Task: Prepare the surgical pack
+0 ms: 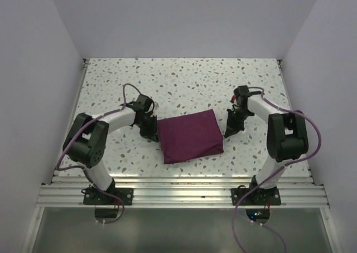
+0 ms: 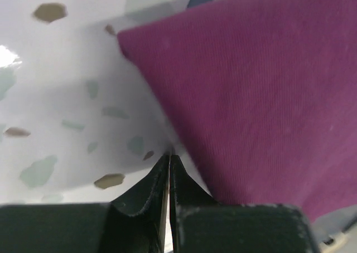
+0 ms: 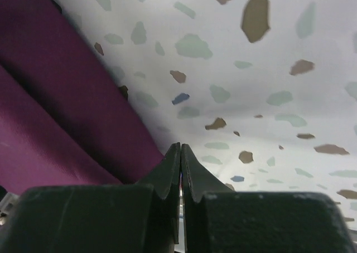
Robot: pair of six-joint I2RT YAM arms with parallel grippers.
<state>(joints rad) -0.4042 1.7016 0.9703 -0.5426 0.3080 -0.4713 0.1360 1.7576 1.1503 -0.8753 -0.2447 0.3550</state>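
Observation:
The surgical pack [image 1: 191,136] is a dark purple cloth folded into a rectangular bundle, lying flat on the speckled table between the two arms. No tray, instruments or gauze show; anything inside is hidden. My left gripper [image 1: 149,131] is shut and empty, low at the bundle's left edge; its closed tips [image 2: 169,157] rest beside the cloth [image 2: 251,91]. My right gripper [image 1: 230,131] is shut and empty, just off the bundle's right edge; its closed tips [image 3: 181,147] sit beside the cloth's folds [image 3: 61,113].
The speckled tabletop [image 1: 184,80] stretches behind the bundle to white walls at the back and sides. An aluminium rail [image 1: 184,189] runs along the near edge, with both arm bases bolted to it.

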